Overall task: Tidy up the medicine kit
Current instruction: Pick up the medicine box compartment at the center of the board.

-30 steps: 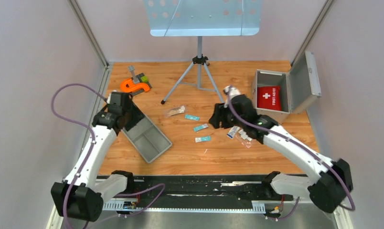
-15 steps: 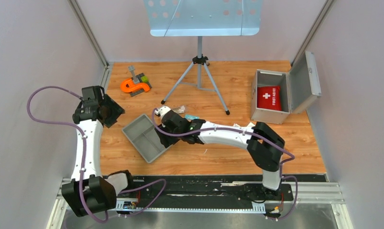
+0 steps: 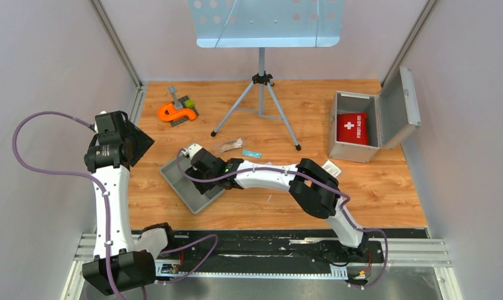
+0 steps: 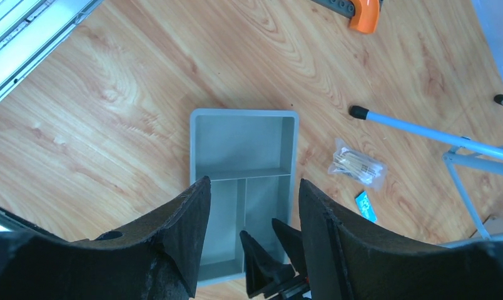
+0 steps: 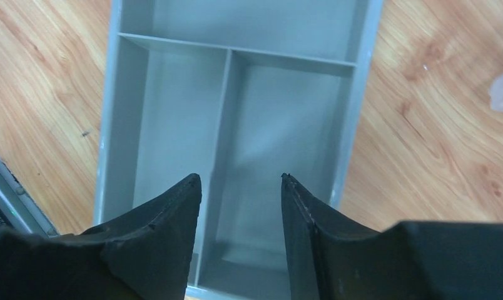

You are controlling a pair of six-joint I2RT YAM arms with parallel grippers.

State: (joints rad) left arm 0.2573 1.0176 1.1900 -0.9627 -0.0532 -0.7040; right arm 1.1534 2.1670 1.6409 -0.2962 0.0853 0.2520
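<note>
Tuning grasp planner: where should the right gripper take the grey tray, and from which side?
Probably from above, pinching the thin upright divider between the grey tray's two long compartments. It lies flat and open-topped, and the right gripper is open above that divider.

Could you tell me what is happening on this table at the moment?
The right hand hangs open and empty over the grey compartment tray; the left hand is open too, raised off to the side. The aluminium medicine kit stands open with a red first aid pouch inside, and small packets lie loose nearby.
</note>
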